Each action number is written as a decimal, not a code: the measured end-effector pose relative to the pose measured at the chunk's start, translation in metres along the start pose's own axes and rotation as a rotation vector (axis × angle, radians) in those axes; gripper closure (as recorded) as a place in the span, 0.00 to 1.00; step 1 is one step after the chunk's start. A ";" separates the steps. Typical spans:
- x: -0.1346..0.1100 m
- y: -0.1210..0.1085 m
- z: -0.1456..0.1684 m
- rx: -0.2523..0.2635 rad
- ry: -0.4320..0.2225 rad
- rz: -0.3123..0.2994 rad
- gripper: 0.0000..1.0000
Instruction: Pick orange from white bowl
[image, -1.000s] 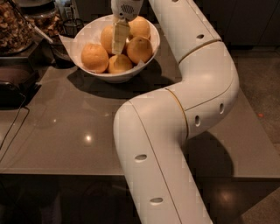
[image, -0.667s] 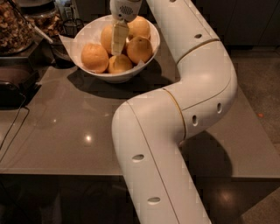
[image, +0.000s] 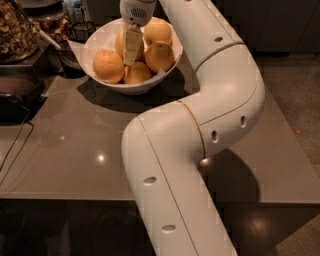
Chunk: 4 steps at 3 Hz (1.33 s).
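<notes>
Little has changed - the gripper (image: 131, 47) stays just above the five oranges in the white bowl (image: 96, 38) on the bench (image: 75, 145), near the middle orange (image: 120, 44). Whether it has hold cannot be told - no lift evident yet.

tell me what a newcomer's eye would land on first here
The big white robot arm dominates, snaking from the bottom edge up across the grey table to the top of the view. At its end, the gripper hangs over the white bowl at the table's far side, just above the oranges heaped there.
</notes>
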<state>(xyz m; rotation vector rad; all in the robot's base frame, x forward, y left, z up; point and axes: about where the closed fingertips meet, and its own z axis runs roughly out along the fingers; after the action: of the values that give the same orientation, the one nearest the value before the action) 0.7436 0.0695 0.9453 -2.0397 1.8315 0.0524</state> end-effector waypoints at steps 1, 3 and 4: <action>-0.001 0.001 0.000 -0.005 0.003 -0.010 0.20; -0.001 0.003 -0.013 0.005 -0.030 -0.054 0.62; 0.001 0.003 -0.023 0.020 -0.055 -0.064 0.85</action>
<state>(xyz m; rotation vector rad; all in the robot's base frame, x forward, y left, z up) 0.7353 0.0617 0.9652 -2.0607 1.7266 0.0707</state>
